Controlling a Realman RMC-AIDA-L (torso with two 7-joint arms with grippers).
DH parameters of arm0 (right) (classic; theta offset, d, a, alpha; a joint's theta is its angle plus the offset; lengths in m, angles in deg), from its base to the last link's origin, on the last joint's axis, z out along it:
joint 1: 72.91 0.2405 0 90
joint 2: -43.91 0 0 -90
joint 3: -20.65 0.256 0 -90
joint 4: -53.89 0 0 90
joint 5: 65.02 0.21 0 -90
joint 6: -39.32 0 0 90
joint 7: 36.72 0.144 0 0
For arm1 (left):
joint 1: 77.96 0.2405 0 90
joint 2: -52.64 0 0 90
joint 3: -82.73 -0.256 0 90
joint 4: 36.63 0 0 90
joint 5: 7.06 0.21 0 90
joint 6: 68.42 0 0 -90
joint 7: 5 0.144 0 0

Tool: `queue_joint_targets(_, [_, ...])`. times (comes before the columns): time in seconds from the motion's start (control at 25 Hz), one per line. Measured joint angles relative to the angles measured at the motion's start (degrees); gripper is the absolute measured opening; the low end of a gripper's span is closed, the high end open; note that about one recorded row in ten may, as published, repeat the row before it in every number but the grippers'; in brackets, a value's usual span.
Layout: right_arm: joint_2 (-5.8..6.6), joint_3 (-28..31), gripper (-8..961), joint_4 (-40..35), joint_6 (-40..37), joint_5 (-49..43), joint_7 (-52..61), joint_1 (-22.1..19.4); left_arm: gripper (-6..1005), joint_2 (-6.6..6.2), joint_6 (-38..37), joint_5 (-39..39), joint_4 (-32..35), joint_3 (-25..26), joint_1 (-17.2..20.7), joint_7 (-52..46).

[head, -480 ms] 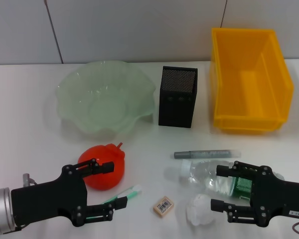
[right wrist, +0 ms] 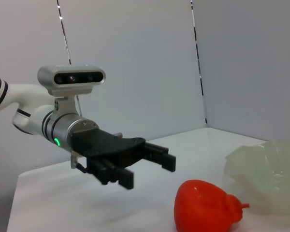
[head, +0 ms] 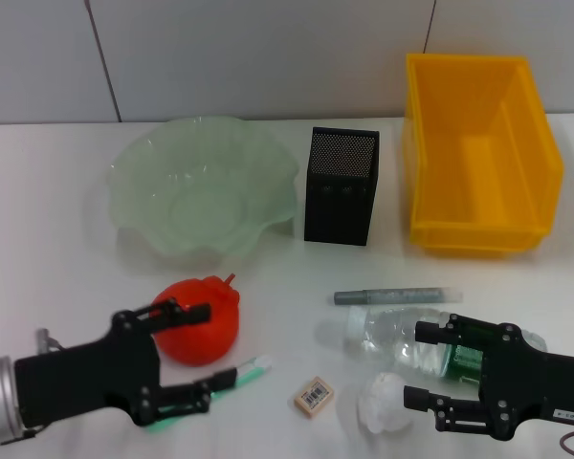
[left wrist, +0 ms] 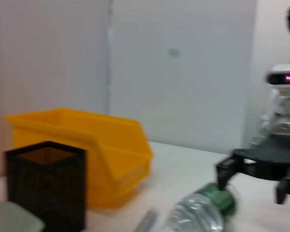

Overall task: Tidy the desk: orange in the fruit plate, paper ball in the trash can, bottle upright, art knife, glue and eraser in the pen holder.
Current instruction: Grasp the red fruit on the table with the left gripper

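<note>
The red-orange orange lies on the white desk in front of the green glass fruit plate. My left gripper is open just left of the orange, its upper finger beside the fruit. It also shows in the right wrist view, with the orange nearby. The clear bottle lies on its side. My right gripper is open above its green-labelled end, near the paper ball. The eraser lies between the arms. I cannot tell which of the grey stick and green-white stick is the art knife or the glue.
The black mesh pen holder stands at the back centre. The yellow trash can is at the back right. The left wrist view shows the trash can, pen holder, bottle and right gripper.
My left gripper has moved a little to the left and far side, still over the green-white stick. The right gripper and the objects have stayed put.
</note>
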Motion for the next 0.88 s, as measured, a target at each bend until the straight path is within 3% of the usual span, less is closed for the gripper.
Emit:
queue_joint_targets(0.04, [-0.01, -0.01, 782, 0.01, 0.03, 0.00, 0.00, -0.02, 824, 0.00, 0.00, 0.00, 0.00, 0.00, 0.00, 0.00])
queue_joint_targets(0.08, [-0.02, 0.00, 782, 0.01, 0.04, 0.00, 0.01, -0.07, 824, 0.27, 0.76, -0.01, 0.04, 3.94, 0.57, 0.51])
queue_joint_targets(0.16, [-0.02, -0.01, 782, 0.02, 0.04, 0.00, 0.09, -0.07, 823, 0.38, 1.02, -0.01, -0.18, 6.75, 1.06, 1.34])
queue_joint_targets(0.24, [-0.04, -0.01, 782, 0.02, 0.27, 0.00, 0.17, -0.07, 822, 0.38, 1.02, -0.01, -0.18, 6.75, 1.06, 1.34])
queue_joint_targets(0.36, [-0.09, 0.00, 781, 0.02, 1.22, 0.00, 0.27, -0.06, 821, 0.51, 5.13, -0.05, -1.17, 11.11, 1.72, 2.42])
queue_joint_targets(0.6, [-0.28, 0.00, 782, -0.04, 1.95, -0.01, 0.33, 0.10, 819, 0.62, 11.89, -0.09, -4.46, 11.13, 0.68, 2.44])
queue_joint_targets(0.88, [-0.76, 0.00, 781, 0.02, 3.65, -0.01, 0.37, 0.54, 816, 0.61, 13.18, 0.28, -5.70, 10.67, -0.61, 2.04])
